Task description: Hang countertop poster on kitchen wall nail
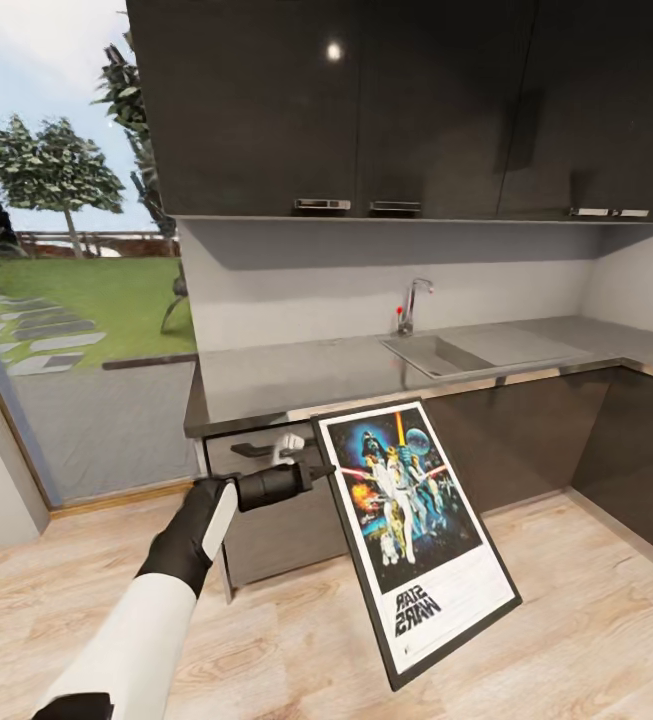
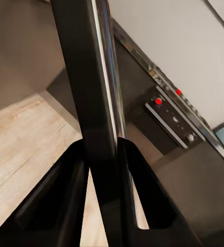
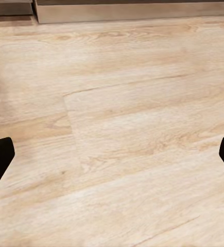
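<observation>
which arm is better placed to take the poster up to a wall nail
Left, probably. The left gripper is already shut on the edge of the black-framed Star Wars poster, held off the glossy grey countertop. The right gripper hangs open over the wooden floor.

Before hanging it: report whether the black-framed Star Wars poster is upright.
Tilted: the black-framed Star Wars poster leans, held off the counter by the left gripper.
</observation>
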`<state>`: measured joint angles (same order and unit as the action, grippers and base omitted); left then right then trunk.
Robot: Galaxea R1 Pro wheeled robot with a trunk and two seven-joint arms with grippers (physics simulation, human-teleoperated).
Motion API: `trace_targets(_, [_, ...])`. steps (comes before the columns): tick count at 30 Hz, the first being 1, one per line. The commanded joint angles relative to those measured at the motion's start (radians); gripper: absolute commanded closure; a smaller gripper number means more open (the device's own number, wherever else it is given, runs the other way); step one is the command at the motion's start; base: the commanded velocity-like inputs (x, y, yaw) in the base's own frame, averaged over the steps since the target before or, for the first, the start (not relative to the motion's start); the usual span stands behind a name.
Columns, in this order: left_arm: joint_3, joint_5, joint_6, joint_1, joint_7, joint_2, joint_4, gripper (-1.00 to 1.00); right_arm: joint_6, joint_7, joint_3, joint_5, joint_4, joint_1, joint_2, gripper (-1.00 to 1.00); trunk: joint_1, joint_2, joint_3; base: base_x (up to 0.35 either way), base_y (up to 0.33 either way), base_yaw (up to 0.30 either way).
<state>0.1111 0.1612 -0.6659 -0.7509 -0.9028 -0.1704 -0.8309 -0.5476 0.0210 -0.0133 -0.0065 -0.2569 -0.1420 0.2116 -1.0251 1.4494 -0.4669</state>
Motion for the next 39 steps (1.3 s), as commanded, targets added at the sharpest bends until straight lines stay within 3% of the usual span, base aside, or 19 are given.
trace_targets(1, [0.002,0.003,-0.006,-0.001,-0.003,-0.003,0.007,1.0,-0.003,0.002,0.0,0.001,0.001,-0.001,0.0,-1.0,0.0,0.001,-0.001,0.0,0.0,0.0])
trace_targets(13, [0.001,0.003,-0.002,-0.001,0.003,-0.004,0.021,1.0,-0.003,0.001,0.003,0.007,0.0,-0.001,-0.002,-1.0,0.0,0.001,-0.001,0.0,0.0,0.0])
trace_targets(21, [-0.001,0.005,0.017,-0.001,0.126,-0.004,0.019,1.0,-0.003,-0.001,0.007,0.008,-0.003,-0.001,-0.008,-1.0,0.0,0.001,-0.001,0.0,0.0,0.0])
trace_targets(23, [-0.001,0.005,0.075,-0.001,0.143,-0.004,0.018,1.0,-0.002,-0.001,0.007,0.008,-0.004,-0.001,-0.009,-1.0,0.0,0.001,-0.001,0.0,0.0,0.0])
trace_targets(25, [-0.001,0.006,0.09,-0.001,0.147,-0.004,0.018,1.0,-0.002,-0.001,0.007,0.008,-0.005,-0.001,-0.009,-1.0,0.0,0.001,-0.001,0.0,0.0,0.0])
trace_targets(31, [-0.001,0.005,0.129,-0.001,0.159,-0.004,0.018,1.0,0.0,-0.004,0.007,0.011,-0.01,-0.001,-0.052,-1.0,0.0,0.001,-0.001,0.0,0.0,0.0])
trace_targets(35, [0.0,0.006,0.178,-0.001,0.202,-0.004,0.02,1.0,0.001,-0.008,0.007,0.011,-0.011,-0.002,-0.077,-1.0,0.0,0.001,-0.001,0.0,0.0,0.0])
trace_targets(38, [-0.001,0.005,0.197,-0.001,0.224,-0.004,0.026,1.0,0.002,-0.056,0.007,0.013,-0.026,-0.003,-0.108,-1.0,0.0,0.001,-0.001,0.0,0.0,0.0])
trace_targets(39, [-0.003,0.005,0.206,-0.001,0.249,-0.004,0.038,1.0,0.005,-0.103,0.018,0.038,-0.049,-0.003,-0.13,-1.0,0.0,0.001,-0.001,0.0,0.0,0.0])
